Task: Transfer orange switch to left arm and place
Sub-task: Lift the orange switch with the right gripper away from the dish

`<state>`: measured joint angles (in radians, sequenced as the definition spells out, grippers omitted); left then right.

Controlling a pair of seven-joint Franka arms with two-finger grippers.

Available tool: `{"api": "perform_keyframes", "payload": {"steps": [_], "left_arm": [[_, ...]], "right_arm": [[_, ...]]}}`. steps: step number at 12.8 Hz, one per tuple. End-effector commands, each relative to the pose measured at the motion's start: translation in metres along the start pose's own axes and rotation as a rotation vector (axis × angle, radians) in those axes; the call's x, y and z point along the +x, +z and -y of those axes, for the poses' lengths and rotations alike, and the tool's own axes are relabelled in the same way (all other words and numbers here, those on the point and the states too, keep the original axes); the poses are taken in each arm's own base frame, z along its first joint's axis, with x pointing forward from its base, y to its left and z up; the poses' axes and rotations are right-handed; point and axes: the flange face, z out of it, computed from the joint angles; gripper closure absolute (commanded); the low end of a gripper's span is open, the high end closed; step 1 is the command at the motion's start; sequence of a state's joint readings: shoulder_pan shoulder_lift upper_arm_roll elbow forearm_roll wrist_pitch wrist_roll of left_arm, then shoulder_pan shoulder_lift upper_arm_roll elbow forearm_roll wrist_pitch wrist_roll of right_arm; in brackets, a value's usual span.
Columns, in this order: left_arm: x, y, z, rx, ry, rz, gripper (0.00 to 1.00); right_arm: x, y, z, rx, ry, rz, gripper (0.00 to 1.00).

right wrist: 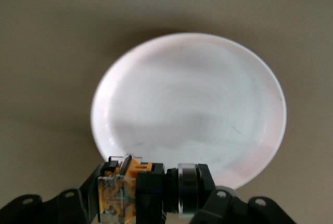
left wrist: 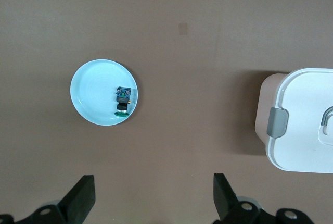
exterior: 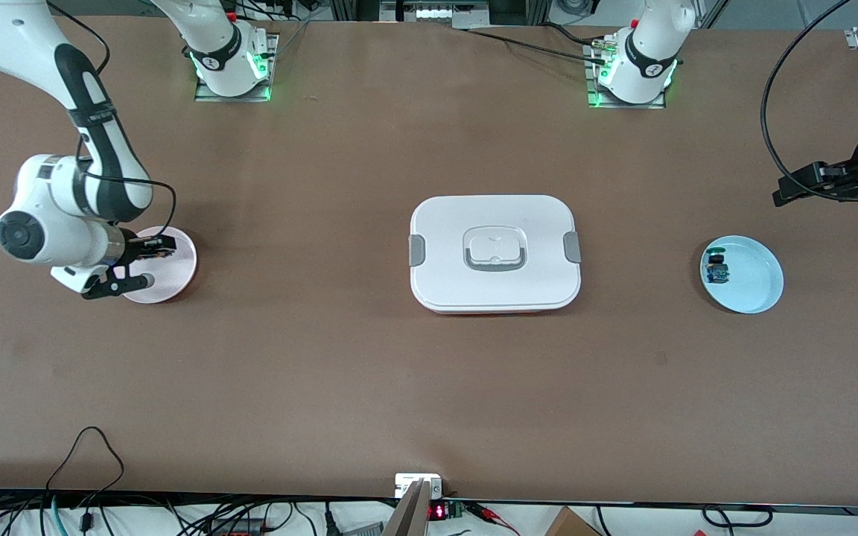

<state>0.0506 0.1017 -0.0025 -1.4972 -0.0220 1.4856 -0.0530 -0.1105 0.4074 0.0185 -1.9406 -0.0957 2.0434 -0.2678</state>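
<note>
Presently, operator, you had these items on the table, placed relative to the box (exterior: 494, 253), which lay flat at mid-table with its lid on.

Orange switch (right wrist: 151, 190), one: you held it in the right gripper (exterior: 131, 266), over the pink plate (exterior: 176, 260). It lay on its side, long axis level and running across the gap between the fingers; its orange block pointed at one finger (right wrist: 86, 198) and its black round end at the other. In the front view it showed only as a dark shape with a trace of orange between the fingers.

Right gripper, one: its fingers were closed partway onto the switch, one against each end. It hung low over the rim of the pink plate, toward the right arm's end of the table from the box.

Left gripper (left wrist: 153, 203), one: its fingers stood wide apart with nothing between them. You had it raised over bare table toward the left arm's end from the box; the left arm waited there.

Plates, two: the pink one, and a pale blue plate (exterior: 753, 286) toward the left arm's end from the box, well apart from it.

Blue-and-green component (exterior: 716, 269), one: it lay in the blue plate, against the rim on the box's side.

Boxes, one, with two grey side latches (exterior: 416, 250).
</note>
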Motion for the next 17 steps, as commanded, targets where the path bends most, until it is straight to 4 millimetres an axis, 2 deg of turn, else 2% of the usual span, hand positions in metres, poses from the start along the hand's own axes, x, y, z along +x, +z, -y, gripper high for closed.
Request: {"api": "perform_keyframes", "payload": {"steps": [1,4,5,7,9,11,13,14,17], "left_arm": [[0.002,-0.005,-0.001,-0.016,-0.009,0.006,0.0],[0.002,-0.004,0.001,-0.016,-0.012,0.007,0.0],[0.002,-0.004,0.0,-0.016,-0.01,0.007,0.0],[0.002,-0.004,0.001,-0.016,-0.012,0.007,0.0],[0.002,-0.004,0.0,-0.016,-0.01,0.007,0.0],[0.002,-0.004,0.0,-0.016,-0.01,0.007,0.0],[0.002,-0.004,0.0,-0.016,-0.01,0.007,0.0],[0.002,-0.004,0.001,-0.016,-0.012,0.007,0.0],[0.002,-0.004,-0.003,-0.014,-0.004,0.007,0.0]], "right_arm": [[0.015,-0.058,0.012,0.039,0.018,0.033,0.89],[0.018,-0.092,0.018,0.05,0.012,0.011,0.89],[0.018,-0.115,0.021,0.072,0.016,-0.012,0.89],[0.017,-0.171,0.042,0.099,-0.006,-0.019,0.89],[0.01,-0.227,0.067,0.087,-0.05,-0.037,0.9],[-0.005,-0.271,0.098,0.085,-0.097,-0.061,0.9],[-0.03,-0.317,0.133,0.201,-0.156,-0.138,0.91],[-0.044,-0.337,0.151,0.243,-0.192,-0.184,0.92],[-0.072,-0.373,0.205,0.254,-0.32,-0.261,0.94]]}}
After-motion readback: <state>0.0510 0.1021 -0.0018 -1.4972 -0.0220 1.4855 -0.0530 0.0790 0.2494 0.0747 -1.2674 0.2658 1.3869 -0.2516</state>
